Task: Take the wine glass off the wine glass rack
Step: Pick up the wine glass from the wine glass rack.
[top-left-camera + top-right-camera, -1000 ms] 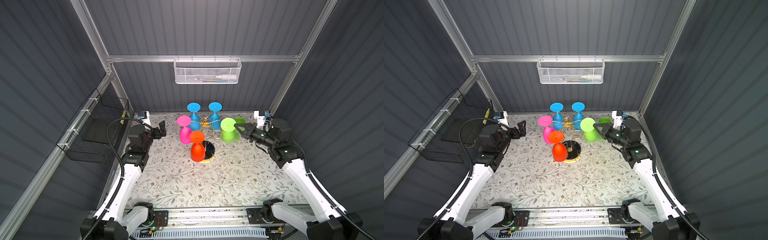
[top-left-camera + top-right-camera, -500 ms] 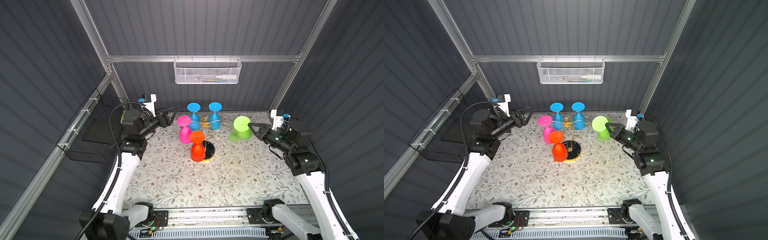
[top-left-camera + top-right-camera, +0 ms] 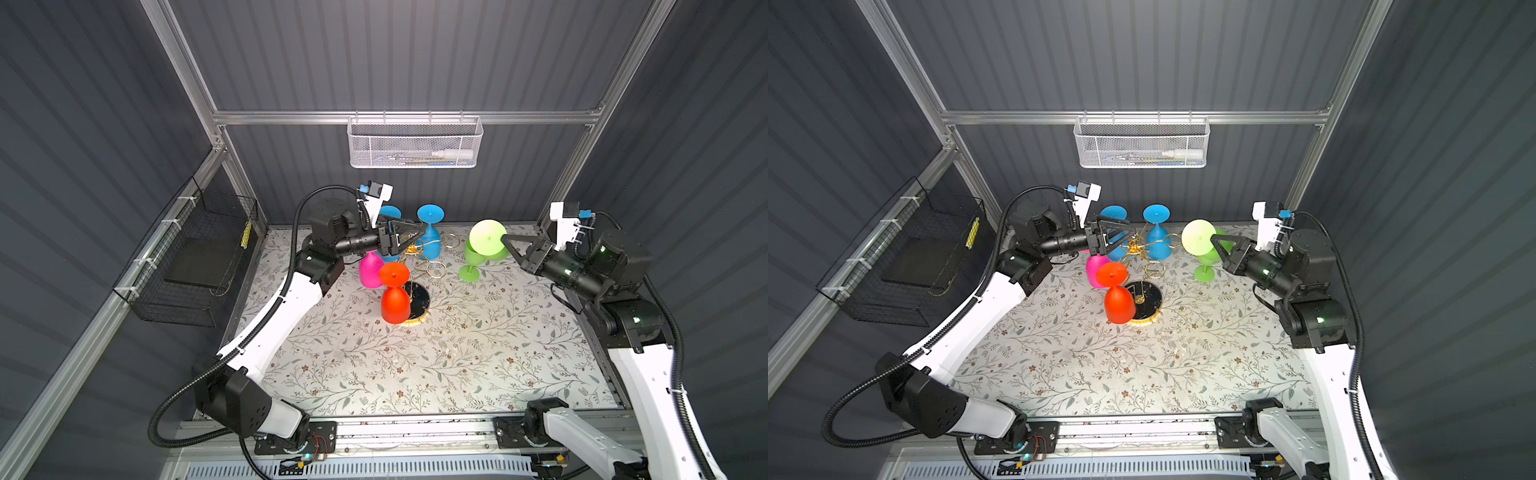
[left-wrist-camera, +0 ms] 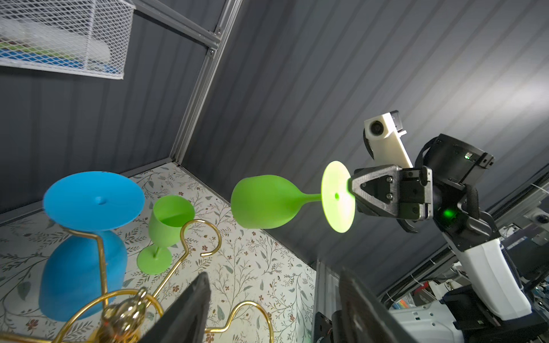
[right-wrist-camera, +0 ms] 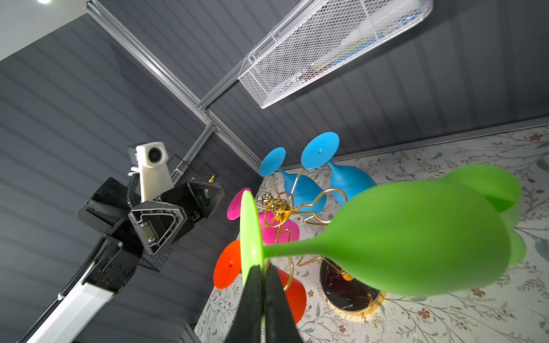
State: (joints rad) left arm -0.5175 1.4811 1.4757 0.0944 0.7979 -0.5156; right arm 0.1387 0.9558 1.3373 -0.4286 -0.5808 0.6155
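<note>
"Over the desk's right side, what did the right tool [image 3: 503, 239] have?"

"A green glass [image 3: 487, 237]. Its jaws were pinched shut on the rim of the foot. The glass lay sideways in the air, with its bowl pointing away from the tool."

"Was the glass touching the rack [image 3: 419, 294]?"

"No. It hung clear of the gold arms, off to the rack's right. It was near a second green glass [image 3: 468, 274], and higher. That one stood upright on the desk [image 3: 415, 365]."

"Where was the rack?"

"Toward the back of the desk, on its round black base. Four glasses hung from its arms, feet up and bowls down. A blue glass [image 5: 350, 179] and the other blue glass [image 5: 303, 190] were on the wall side. A pink glass [image 3: 371, 270] and a red glass [image 3: 394, 305] were nearer the front."

"And the left tool [image 3: 415, 237]?"

"It hovered over the rack's left part, beside the blue pair and above the pink glass. In both top views it hid the pink foot."

"Did it hold anything?"

"Nothing. The left wrist view showed its fingers [image 4: 190, 306] standing well apart. A gold arm of the rack, desk and wall showed in the gap between them."

"Could one tell whether it touched the wire?"

"No, the views did not settle that."
</note>
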